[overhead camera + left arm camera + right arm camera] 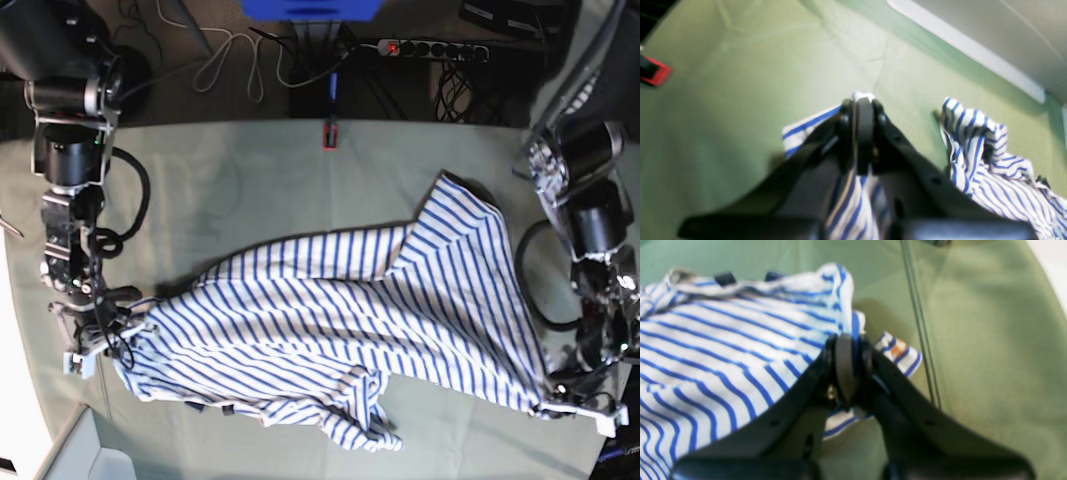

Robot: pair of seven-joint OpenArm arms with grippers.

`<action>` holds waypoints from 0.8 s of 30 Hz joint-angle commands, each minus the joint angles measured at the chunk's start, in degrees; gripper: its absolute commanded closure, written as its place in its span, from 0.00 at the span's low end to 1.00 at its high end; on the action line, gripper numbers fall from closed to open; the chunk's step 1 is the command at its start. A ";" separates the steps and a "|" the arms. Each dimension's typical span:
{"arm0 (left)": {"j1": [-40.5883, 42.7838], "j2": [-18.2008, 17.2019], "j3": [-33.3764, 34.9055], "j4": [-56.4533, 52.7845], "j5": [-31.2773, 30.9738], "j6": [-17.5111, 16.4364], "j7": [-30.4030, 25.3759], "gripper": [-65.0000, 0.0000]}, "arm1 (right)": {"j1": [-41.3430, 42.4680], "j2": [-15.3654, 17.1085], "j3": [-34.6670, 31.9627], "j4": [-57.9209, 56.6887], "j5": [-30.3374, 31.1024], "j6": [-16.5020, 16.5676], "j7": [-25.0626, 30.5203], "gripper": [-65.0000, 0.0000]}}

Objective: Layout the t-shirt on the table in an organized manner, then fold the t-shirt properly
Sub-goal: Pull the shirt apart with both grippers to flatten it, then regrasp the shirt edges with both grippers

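Observation:
The t-shirt (340, 320), white with thin blue stripes, lies spread and rumpled across the middle of the table (230, 200), with a bunched fold at its near edge. At the right of the base view, my left gripper (560, 400) is shut on a corner of the shirt. In the left wrist view the left gripper (863, 103) pinches striped cloth that runs down between the fingers, and more of the t-shirt (990, 160) lies to the right. On the left, my right gripper (118, 340) is shut on the shirt's other end. The right wrist view shows the right gripper (848, 343) clamped on the t-shirt's (723, 340) edge.
A red clamp (330, 133) sits on the far table edge, and another red clamp (653, 71) shows in the left wrist view. A thin cable (920, 323) crosses the cloth beside my right gripper. Cables and a power strip (430, 47) lie beyond the table.

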 commanded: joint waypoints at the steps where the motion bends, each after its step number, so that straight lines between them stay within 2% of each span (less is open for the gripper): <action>1: -2.54 -1.12 0.07 -1.47 -0.43 -0.07 -2.21 0.91 | 1.39 0.88 0.27 1.05 0.13 -0.28 0.66 1.00; 3: -3.86 -2.08 0.07 -6.04 -0.43 0.11 -4.40 0.74 | 1.48 1.14 0.27 1.23 0.13 -0.28 -2.50 0.98; 6: -4.12 -3.05 0.07 -8.42 -0.87 -0.16 -5.99 0.46 | 1.92 1.49 0.27 1.49 0.13 -0.19 -6.20 0.83; 8: -3.60 -3.32 -0.37 -5.78 -0.95 -0.16 -4.23 0.29 | 1.92 2.63 0.27 1.67 0.13 -0.19 -7.16 0.71; 10: 0.36 -3.32 -0.55 -0.77 -1.57 -0.16 -0.45 0.18 | 1.21 2.99 0.63 3.51 0.13 -0.19 -6.72 0.63; 13: 9.50 -2.88 -0.55 11.80 -7.55 -0.25 3.60 0.13 | -2.04 3.69 0.80 8.88 0.13 -0.19 -6.64 0.57; 15: 16.98 -1.03 -0.11 20.15 -13.44 -0.07 4.04 0.14 | -3.88 4.13 0.80 13.18 0.13 -0.19 -6.64 0.57; 19: 31.74 3.54 -0.02 33.52 -20.12 0.19 4.48 0.13 | -8.63 4.30 0.80 21.27 0.13 -0.19 -6.64 0.57; 24: 44.58 11.89 0.07 41.34 -19.77 0.19 4.12 0.13 | -14.43 4.13 0.80 28.48 0.13 -0.19 -6.81 0.57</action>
